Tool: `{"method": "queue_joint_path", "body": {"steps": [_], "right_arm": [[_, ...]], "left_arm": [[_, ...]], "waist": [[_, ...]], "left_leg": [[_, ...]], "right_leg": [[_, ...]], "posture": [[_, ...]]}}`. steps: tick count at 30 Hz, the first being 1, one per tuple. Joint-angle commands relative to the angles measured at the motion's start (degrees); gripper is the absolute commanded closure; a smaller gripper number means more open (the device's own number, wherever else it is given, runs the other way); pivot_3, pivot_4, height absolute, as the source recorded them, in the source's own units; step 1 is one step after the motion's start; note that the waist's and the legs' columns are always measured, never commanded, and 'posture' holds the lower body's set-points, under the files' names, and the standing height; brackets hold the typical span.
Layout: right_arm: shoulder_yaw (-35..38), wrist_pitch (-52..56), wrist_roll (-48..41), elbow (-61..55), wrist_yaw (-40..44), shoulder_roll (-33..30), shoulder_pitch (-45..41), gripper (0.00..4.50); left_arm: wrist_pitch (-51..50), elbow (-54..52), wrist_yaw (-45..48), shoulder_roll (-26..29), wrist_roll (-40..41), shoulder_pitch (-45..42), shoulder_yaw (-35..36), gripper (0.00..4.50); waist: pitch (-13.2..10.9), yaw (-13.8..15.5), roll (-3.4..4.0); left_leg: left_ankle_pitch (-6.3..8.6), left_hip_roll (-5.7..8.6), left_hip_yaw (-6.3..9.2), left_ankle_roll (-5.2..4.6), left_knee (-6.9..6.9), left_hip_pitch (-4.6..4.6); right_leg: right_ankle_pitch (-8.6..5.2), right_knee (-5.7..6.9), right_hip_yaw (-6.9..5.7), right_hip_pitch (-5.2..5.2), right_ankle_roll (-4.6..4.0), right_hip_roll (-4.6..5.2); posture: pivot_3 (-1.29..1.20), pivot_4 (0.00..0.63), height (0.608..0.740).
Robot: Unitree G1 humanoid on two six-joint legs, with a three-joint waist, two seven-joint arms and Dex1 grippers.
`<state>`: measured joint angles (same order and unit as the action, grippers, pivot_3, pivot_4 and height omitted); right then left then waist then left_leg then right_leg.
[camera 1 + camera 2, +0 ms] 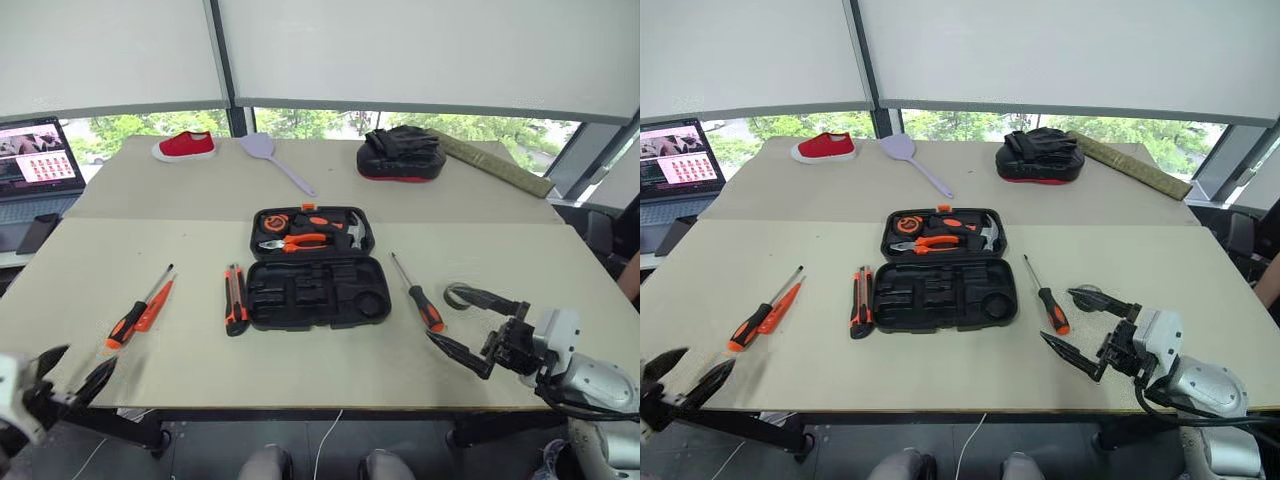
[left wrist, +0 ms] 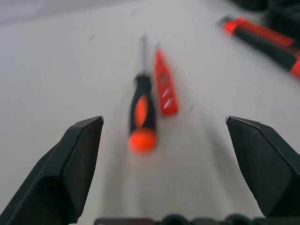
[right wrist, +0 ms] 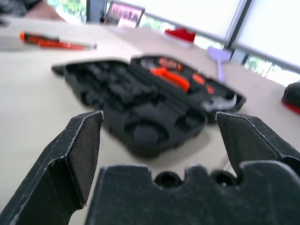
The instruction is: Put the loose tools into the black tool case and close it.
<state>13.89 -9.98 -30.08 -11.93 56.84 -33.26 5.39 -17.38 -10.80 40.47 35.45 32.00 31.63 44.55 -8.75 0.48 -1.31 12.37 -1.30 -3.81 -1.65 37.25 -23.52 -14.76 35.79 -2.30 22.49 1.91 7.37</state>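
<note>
The black tool case (image 1: 312, 292) lies open mid-table, its far half holding pliers and a hammer, its near half showing bare slots. An orange-and-black utility knife (image 1: 235, 299) lies against the case's left side. Two screwdrivers (image 1: 140, 309) rest side by side farther left, in front of my open left gripper (image 1: 88, 358), and they also appear ahead of it in the left wrist view (image 2: 142, 112). A third screwdriver (image 1: 421, 295) lies right of the case. The tape roll (image 1: 460, 296) sits partly behind my open right gripper (image 1: 442, 315), which points at the case (image 3: 140, 98).
At the table's far side sit a red shoe (image 1: 185, 146), a lilac spatula (image 1: 276, 158), a black-and-red mitt (image 1: 401, 154) and a rolled olive mat (image 1: 497, 164). A laptop (image 1: 36, 166) and a phone (image 1: 38, 232) are off the left edge.
</note>
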Motion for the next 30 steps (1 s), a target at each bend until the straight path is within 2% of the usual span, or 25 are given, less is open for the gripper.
{"method": "queue_joint_path", "body": {"steps": [1, 5, 10, 14, 16, 19, 23, 30], "right_arm": [[-0.27, -0.38, -2.0, -4.37, -0.31, 1.08, -0.41, 0.04], [-1.92, -0.5, -1.65, -6.02, 1.03, 1.15, -0.41, 0.04], [-2.58, -1.55, -0.21, -4.61, 1.79, 1.18, -0.8, 0.04], [-3.16, -1.11, 0.6, -5.81, 1.52, 0.82, -1.43, 0.04], [-3.67, -0.52, 0.49, -7.07, 1.68, 0.3, -1.92, 0.04], [-4.24, 1.07, -0.63, -8.99, 1.53, -0.29, -2.78, 0.04], [-5.49, 3.09, -1.8, -11.78, 0.95, -0.3, -4.21, 0.04], [-6.04, 4.87, -2.01, -13.52, 0.18, -0.28, -5.53, 0.04]], "left_arm": [[-5.5, 1.75, -2.42, 0.99, 2.18, 0.95, 4.57, 0.0], [-11.6, 2.79, -3.54, 4.32, 4.41, -2.58, 5.82, 0.0], [-20.68, 3.66, -2.47, 13.61, 5.78, -11.56, 1.84, 0.0], [-24.62, 12.78, 1.45, 23.57, 1.04, -20.66, -8.98, 0.0], [-25.89, 16.6, 2.97, 26.16, -0.64, -23.46, -12.95, 0.0], [-25.75, 20.99, 3.85, 27.64, -3.33, -27.85, -17.46, 0.0], [-26.82, 23.48, 5.27, 26.43, -4.48, -34.95, -23.27, 0.0], [-27.62, 26.88, 5.91, 25.21, -7.29, -40.47, -28.34, 0.0]], "waist": [[0.0, 0.37, -0.01], [-0.02, 0.75, -0.09], [-0.06, 1.11, -0.29], [-0.06, 0.56, -0.3], [-0.11, 0.08, -0.2], [-0.12, -0.67, -0.21], [-0.12, -0.44, -0.24], [-0.12, 0.02, -0.27]], "left_leg": [[0.01, 0.0, 0.0, 0.02, 0.0, 0.0], [0.04, -0.02, 0.0, 0.07, 0.01, 0.01], [0.05, -0.18, 0.0, 0.18, 0.02, 0.01], [0.01, -0.32, -0.16, 0.25, 0.02, 0.12], [-0.01, -0.37, -0.3, 0.26, 0.01, 0.1], [-0.04, -0.55, -0.57, 0.26, -0.01, -0.01], [-0.18, -0.67, -0.7, 0.01, -0.08, -0.12], [-0.21, -0.7, -0.77, 0.06, -0.09, -0.27]], "right_leg": [[-0.11, 0.0, -0.03, 0.03, -0.2, 0.03], [-0.27, 0.02, -0.06, 0.02, -0.08, 0.06], [-0.13, 0.02, -0.13, 0.03, -0.11, 0.04], [-0.01, 0.01, -0.14, 0.05, -0.16, -0.05], [0.08, 0.07, -0.07, 0.14, -0.3, -0.16], [0.41, 0.14, 0.04, 0.19, -0.25, -0.36], [0.34, 0.34, 0.01, 0.52, -0.38, -0.49], [0.35, 0.33, 0.07, 0.65, -0.39, -0.63]], "posture": [[0.0, 0.15, 0.74], [0.0, 0.15, 0.74], [0.0, 0.15, 0.74], [0.0, 0.15, 0.74], [0.0, 0.15, 0.74], [0.0, 0.15, 0.74], [0.0, 0.15, 0.74], [0.0, 0.15, 0.74]]}}
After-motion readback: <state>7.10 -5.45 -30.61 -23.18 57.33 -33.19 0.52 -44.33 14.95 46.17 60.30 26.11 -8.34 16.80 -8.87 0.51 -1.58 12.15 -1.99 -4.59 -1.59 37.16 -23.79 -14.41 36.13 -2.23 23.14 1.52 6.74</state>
